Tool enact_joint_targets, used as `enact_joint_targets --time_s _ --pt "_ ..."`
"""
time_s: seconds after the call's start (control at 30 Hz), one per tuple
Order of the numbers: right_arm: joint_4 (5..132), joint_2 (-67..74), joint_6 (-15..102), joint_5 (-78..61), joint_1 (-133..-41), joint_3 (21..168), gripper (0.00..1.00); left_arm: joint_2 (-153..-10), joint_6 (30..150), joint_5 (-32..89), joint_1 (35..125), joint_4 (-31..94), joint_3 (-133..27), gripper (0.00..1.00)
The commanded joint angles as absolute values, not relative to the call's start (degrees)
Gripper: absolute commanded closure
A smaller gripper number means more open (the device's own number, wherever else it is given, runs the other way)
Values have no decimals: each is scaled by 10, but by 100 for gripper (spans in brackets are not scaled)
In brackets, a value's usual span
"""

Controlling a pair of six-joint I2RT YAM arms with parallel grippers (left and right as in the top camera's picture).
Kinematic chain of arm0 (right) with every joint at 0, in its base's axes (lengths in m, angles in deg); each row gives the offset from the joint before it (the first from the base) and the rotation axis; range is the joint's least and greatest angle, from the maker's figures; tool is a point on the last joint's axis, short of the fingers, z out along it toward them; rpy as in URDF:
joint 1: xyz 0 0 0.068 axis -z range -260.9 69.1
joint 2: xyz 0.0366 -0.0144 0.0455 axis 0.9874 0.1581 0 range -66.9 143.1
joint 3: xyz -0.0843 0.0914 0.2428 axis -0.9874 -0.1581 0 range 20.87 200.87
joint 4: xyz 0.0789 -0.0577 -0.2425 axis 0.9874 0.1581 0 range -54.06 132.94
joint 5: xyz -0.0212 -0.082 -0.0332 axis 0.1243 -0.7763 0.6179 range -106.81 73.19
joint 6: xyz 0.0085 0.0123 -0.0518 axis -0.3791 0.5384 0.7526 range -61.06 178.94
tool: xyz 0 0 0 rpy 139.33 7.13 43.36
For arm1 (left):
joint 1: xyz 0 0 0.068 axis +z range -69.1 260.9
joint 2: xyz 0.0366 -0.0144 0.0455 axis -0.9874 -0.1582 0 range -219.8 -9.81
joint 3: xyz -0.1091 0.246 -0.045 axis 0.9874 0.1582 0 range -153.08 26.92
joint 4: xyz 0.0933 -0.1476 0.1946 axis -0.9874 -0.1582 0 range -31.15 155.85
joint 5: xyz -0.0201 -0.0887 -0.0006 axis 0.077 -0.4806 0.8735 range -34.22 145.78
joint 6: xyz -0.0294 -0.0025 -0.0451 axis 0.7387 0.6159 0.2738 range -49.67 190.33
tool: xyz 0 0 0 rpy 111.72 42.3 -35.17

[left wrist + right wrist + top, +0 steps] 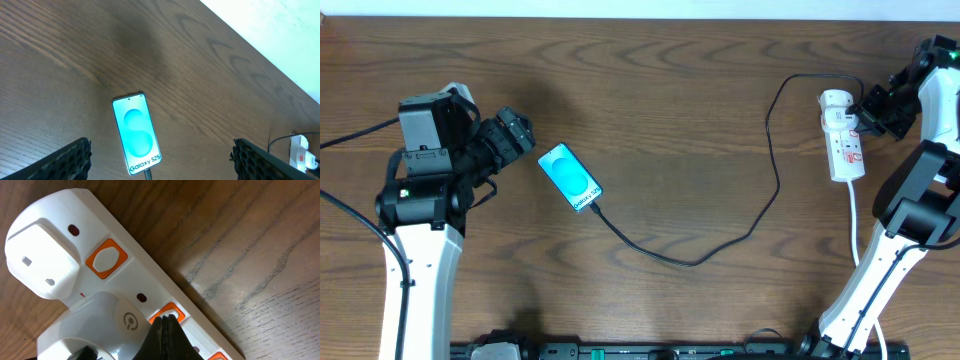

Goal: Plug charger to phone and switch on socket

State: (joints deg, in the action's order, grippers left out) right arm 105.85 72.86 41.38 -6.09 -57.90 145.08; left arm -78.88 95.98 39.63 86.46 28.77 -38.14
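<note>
From overhead I see my left gripper (523, 140) hanging high over the wooden bench (660, 60) with its fingers apart and nothing between them. The phone (570, 178) lies flat just ahead of its tips, turquoise screen up. The charger (700, 262) meets the phone at the end farthest from that gripper. From there its thin black cable loops across the bench and climbs toward the socket (847, 150), well away on the other side. My right gripper (868, 112) sits right against the socket, reaching in from the side, and the white cord (855, 220) trails off the end of the strip nearest that arm's base. On the left wrist camera, the two black fingers (70, 160) stand wide at the lower corners. The phone lies on the bench ahead and between them, touching neither. Its text end is nearest the gripper, and the charger's tip sits at that short edge, though I cannot tell how deep it is seated. The socket shows small at the far right, beyond the right-hand finger. On the right wrist camera, the fingers (167, 337) are pressed together into one dark point. That point is planted on an orange switch (167, 312) on the socket's white face. A second orange switch (106, 258) lies farther ahead, clear of the tip, beside a rounded white block at the strip's end.
</note>
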Motion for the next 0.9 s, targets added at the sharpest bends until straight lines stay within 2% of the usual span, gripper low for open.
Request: enact_joint_targets --time_s 0.0,0.43,0.87 --pt "1057 711 409 -43 -593 1447 99 -790 954 404 867 288 -382 9" --pt "1064 711 411 -11 -587 1447 99 -790 954 404 867 288 -382 9" --pt "1086 711 434 -32 -532 1447 99 -790 954 405 867 288 -382 9"
